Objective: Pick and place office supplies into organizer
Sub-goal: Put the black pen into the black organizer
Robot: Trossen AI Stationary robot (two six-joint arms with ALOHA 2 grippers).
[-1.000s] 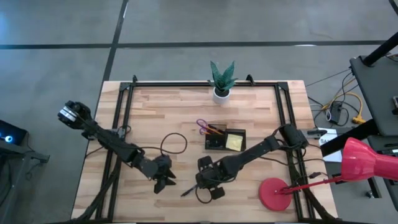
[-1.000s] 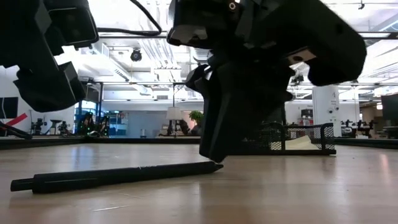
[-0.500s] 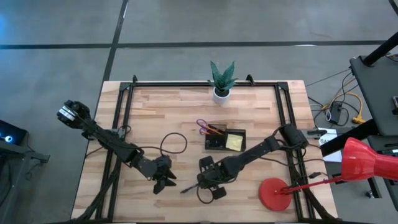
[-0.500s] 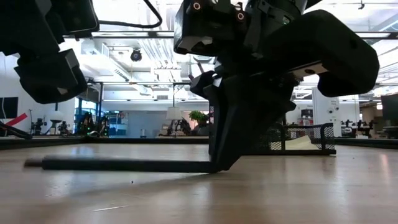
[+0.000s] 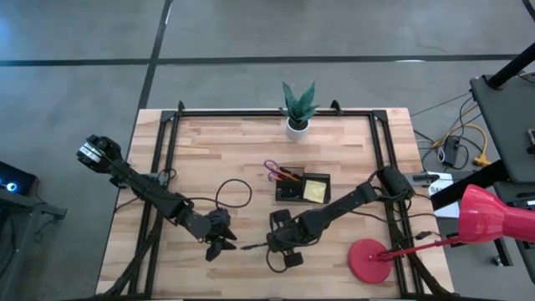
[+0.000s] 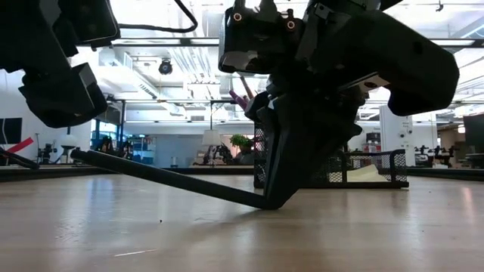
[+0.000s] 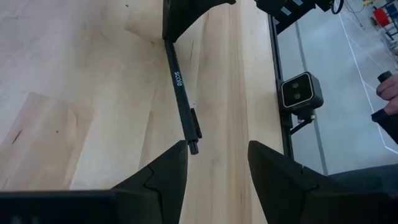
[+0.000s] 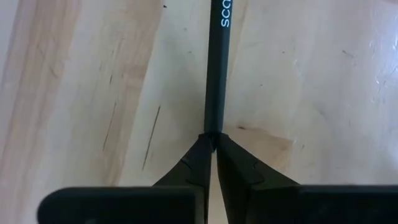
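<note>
On the left half of the pale wooden butcher-block desk (image 5: pixel 209 150), the left end effector (image 5: pixel 219 245) hovers well above the wood near the front edge with its two dark fingers (image 7: pixel 163 174) partly open and nothing between them. The free end of a thin black pen (image 5: pixel 251 246) lies just ahead of that open gap, close to the fingertips but apart from them; in the left wrist view the pen (image 7: pixel 181 99) runs from there straight away toward the other arm.

Just right of it, the right end effector (image 5: pixel 273 244) is clamped tight on the pen's other end. The right wrist view shows the two fingers (image 8: pixel 194 163) meeting in a point around the barrel (image 8: pixel 216 68), which stretches forward over the wood. In the low view the pen (image 6: pixel 170 177) is tilted: the gripped end (image 6: pixel 274 198) is down at the desk surface, and the far end is raised off it, toward the left arm.

Behind the right end effector, toward the middle of the desk and well apart from the pen, stands the small black mesh organizer box (image 5: pixel 301 187). A yellow square sticky-note pad (image 5: pixel 315 191) lies in its right compartment, and purple-handled scissors (image 5: pixel 273 170) stick out over its left rear corner beside something thin and orange.

Farther back, a green plant in a white pot (image 5: pixel 298 109) stands at the rear edge. At the front right corner sits the round base of a red lamp (image 5: pixel 371 261).
</note>
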